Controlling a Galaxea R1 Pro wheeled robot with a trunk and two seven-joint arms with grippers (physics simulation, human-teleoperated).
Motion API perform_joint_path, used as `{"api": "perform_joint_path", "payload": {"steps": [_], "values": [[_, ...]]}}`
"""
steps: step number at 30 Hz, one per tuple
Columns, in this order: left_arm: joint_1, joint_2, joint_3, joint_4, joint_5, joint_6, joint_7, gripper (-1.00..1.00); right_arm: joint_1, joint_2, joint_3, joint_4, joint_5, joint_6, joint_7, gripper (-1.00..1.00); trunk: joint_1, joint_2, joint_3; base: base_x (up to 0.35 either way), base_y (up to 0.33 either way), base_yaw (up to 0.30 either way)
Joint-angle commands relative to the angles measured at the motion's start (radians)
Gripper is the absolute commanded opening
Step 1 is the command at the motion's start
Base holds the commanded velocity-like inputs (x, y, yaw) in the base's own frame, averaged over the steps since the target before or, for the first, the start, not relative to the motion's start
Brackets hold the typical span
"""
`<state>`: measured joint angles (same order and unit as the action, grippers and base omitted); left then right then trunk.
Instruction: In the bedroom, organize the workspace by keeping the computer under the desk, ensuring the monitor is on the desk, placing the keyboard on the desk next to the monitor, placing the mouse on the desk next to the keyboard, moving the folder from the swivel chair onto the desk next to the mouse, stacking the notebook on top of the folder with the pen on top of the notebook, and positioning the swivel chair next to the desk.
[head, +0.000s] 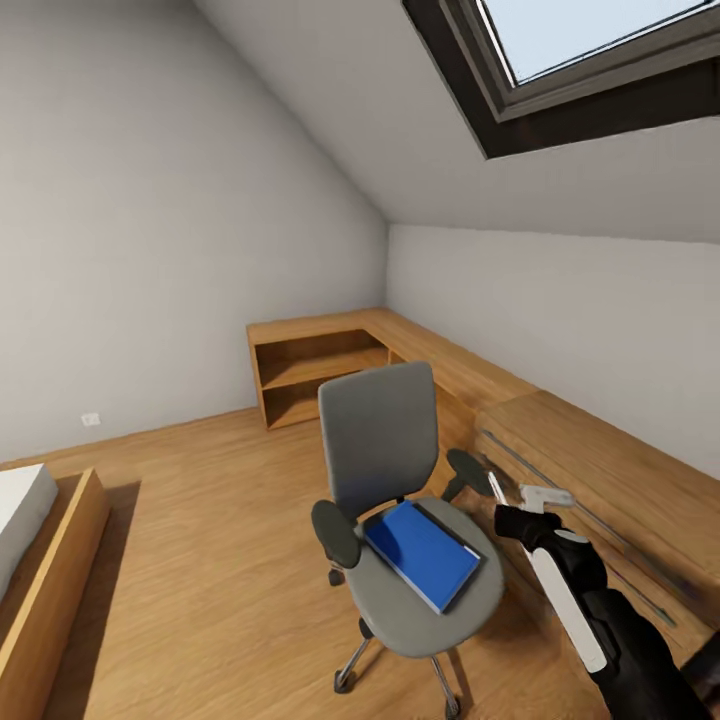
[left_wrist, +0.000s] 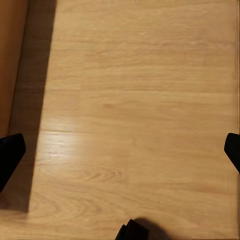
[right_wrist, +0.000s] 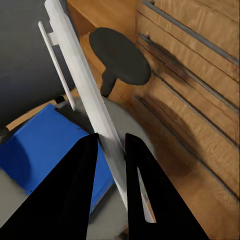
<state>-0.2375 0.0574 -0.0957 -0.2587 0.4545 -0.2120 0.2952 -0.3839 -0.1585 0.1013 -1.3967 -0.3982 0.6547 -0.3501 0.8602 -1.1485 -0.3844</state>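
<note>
1. Pen (right_wrist: 85, 95): thin white stick with a clip, being pinched between the two black fingers (right_wrist: 70, 190) of the right gripper (right_wrist: 111, 150). It is sticking out past the fingertips, tilted. In the head view the pen (head: 497, 489) is poking up from the right gripper (head: 520, 520), just beside the chair's right armrest.
2. Folder (head: 421, 553): blue, lying flat on the seat of the swivel chair (head: 380, 440), corner pointing toward the seat's front edge. In the right wrist view the folder (right_wrist: 45, 150) is sitting under and beside the pen.
3. Swivel chair: grey seat and back, black armrests, chrome star base on castors, standing on the wood floor (head: 200, 560) with its back toward the low shelf unit. Armrest pad (right_wrist: 120, 55) is showing close to the drawer fronts.
4. Right arm (head: 590, 620): black with a white panel, reaching in from the lower right toward the seat.
5. Left gripper (left_wrist: 125, 150): spread wide, dark fingertips (left_wrist: 10, 152) sitting at opposite edges of the left wrist view, nothing between them, pointing at bare floor.
6. Surroundings: light-wood drawer chest (head: 600, 500) running along the wall right of the chair, open wooden shelf unit (head: 310, 375) in the corner, bed (head: 30, 560) with a wooden frame at far left, skylight (head: 590, 50) in the sloped ceiling.
</note>
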Motion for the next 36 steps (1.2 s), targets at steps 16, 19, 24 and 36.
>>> {"api": "perform_joint_path", "payload": {"steps": [16, 19, 24, 36], "values": [[0.000, 0.001, 0.000, -0.001, 0.013, -0.004, 0.010, 1.00, -0.001, 0.005, -0.263, 0.005, -0.022, 0.005, -0.010, -1.00, -0.061, 0.112, 0.049, 0.000, 0.000, -0.267], [0.000, 0.001, 0.000, -0.001, 0.013, -0.005, 0.010, 1.00, -0.001, 0.008, -0.304, 0.017, -0.022, 0.005, -0.010, -1.00, -0.073, 0.133, 0.058, 0.000, 0.000, -0.272], [0.000, -0.029, -0.006, 0.034, 0.007, -0.088, 0.007, 1.00, -0.001, 0.010, -0.320, 0.035, -0.022, 0.003, -0.009, -1.00, -0.073, 0.133, 0.058, 0.000, 0.000, -0.281], [0.000, -0.026, -0.005, 0.056, 0.009, -0.135, 0.011, 1.00, -0.001, 0.010, -0.320, 0.036, -0.021, 0.001, -0.008, -1.00, -0.073, 0.133, 0.058, 0.000, -0.195, -0.289]]}}
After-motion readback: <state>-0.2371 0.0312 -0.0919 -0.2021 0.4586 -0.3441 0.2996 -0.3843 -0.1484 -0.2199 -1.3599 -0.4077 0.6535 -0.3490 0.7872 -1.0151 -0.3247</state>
